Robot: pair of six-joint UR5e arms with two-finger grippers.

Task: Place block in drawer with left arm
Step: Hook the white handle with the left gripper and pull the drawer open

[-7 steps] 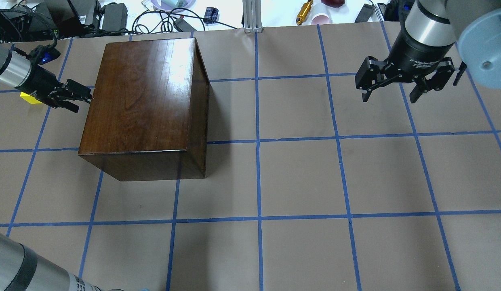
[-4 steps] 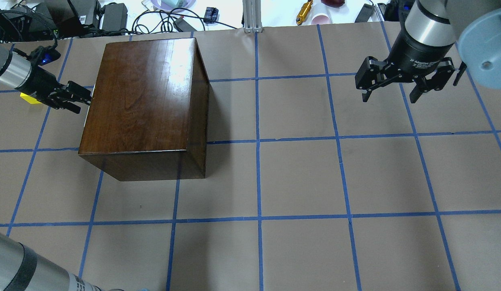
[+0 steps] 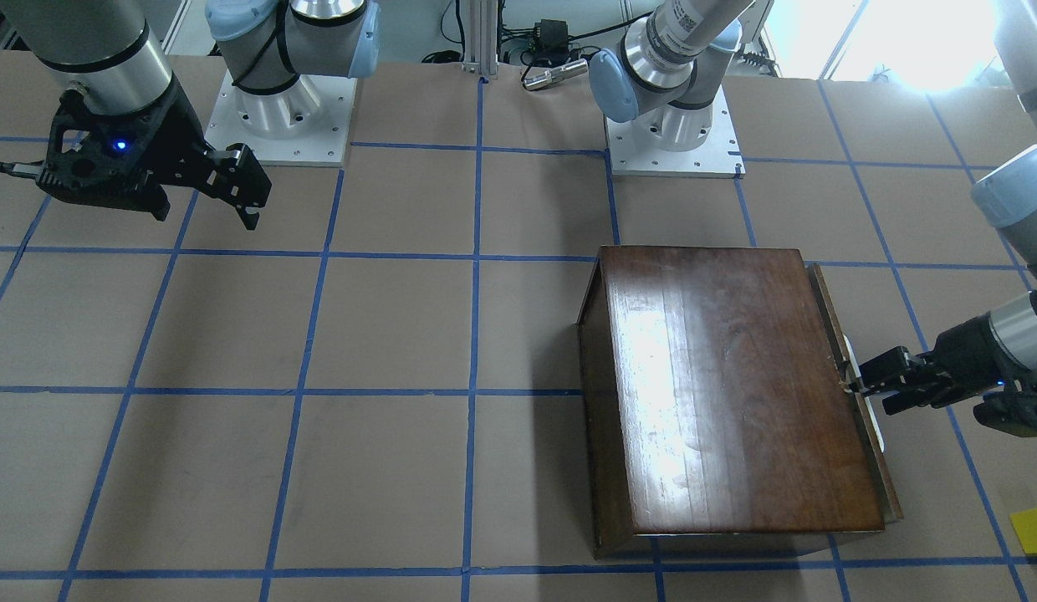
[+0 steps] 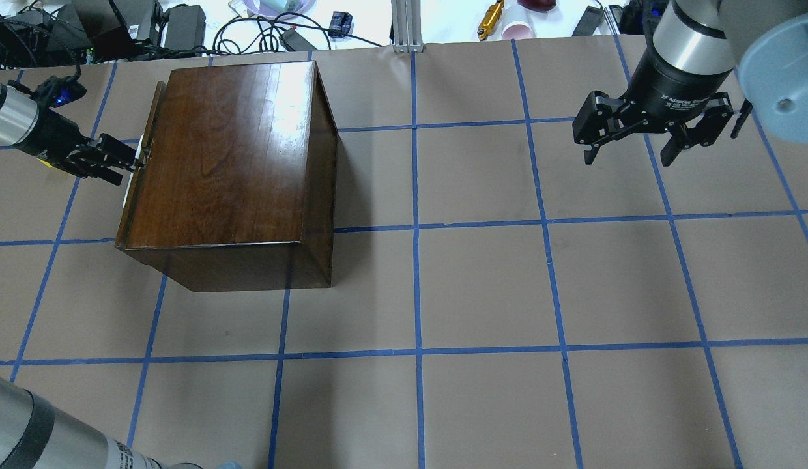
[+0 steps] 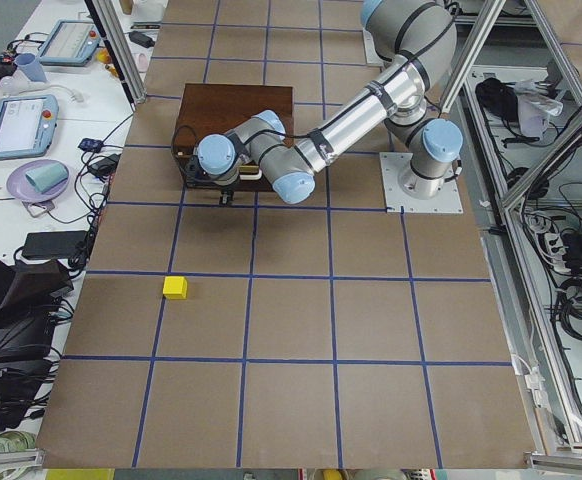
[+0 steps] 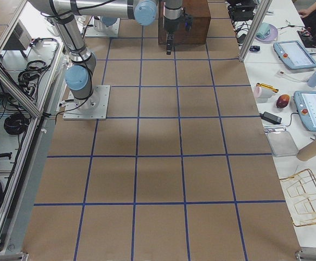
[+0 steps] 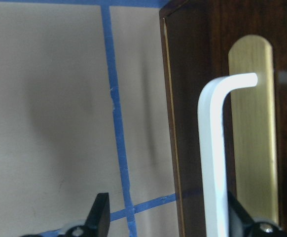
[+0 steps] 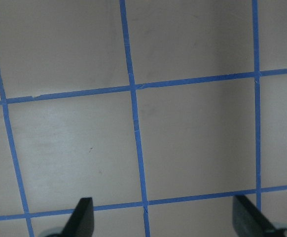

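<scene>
The dark brown cabinet (image 4: pixel 234 150) (image 3: pixel 736 385) stands on the table's left half. Its drawer (image 4: pixel 154 107) (image 3: pixel 826 309) is pulled out a little on the cabinet's left side. My left gripper (image 4: pixel 125 164) (image 3: pixel 871 393) (image 7: pixel 168 217) is partly closed at the drawer front. The white handle (image 7: pixel 210 163) lies between the jaws, against one finger (image 7: pixel 239 215). The yellow block (image 3: pixel 1035 530) (image 5: pixel 175 287) lies on the table beyond the left gripper, apart from it. My right gripper (image 4: pixel 629 156) (image 3: pixel 205 209) (image 8: pixel 165 217) is open and empty, held above the far right of the table.
Cables and power bricks (image 4: pixel 182 26) and an aluminium post (image 4: pixel 407 26) lie past the table's far edge. The two arm bases (image 3: pixel 276 109) (image 3: pixel 673 125) sit at the robot's side. Blue tape lines grid the brown table.
My left gripper has moved left, away from the cabinet. The drawer front has come out with it and now stands a little proud of the cabinet. The right arm has not moved.
</scene>
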